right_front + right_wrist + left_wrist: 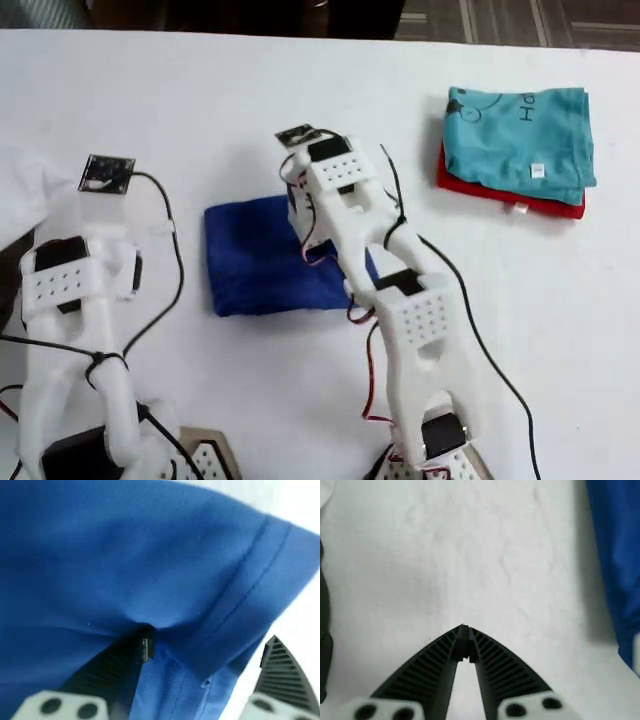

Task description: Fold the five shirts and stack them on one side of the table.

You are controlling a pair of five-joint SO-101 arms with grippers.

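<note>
A folded blue shirt (258,257) lies mid-table. My right gripper (210,655) is down at its right edge and stands open, with the shirt's hemmed edge (220,625) bunched between the jaws; one fingertip (145,645) presses into the cloth. The right arm (340,200) covers that edge from above. A teal shirt (520,135) lies folded on a red one (505,198) at the far right. My left gripper (464,632) is shut on nothing, above bare table, left of the blue shirt (615,555). A crumpled white shirt (22,185) lies at the left edge.
The left arm (70,290) stands near the front left with its cable looping beside it. Bare white table (200,110) stretches along the back and between the blue shirt and the stack. A dark object (323,630) sits at the left wrist view's edge.
</note>
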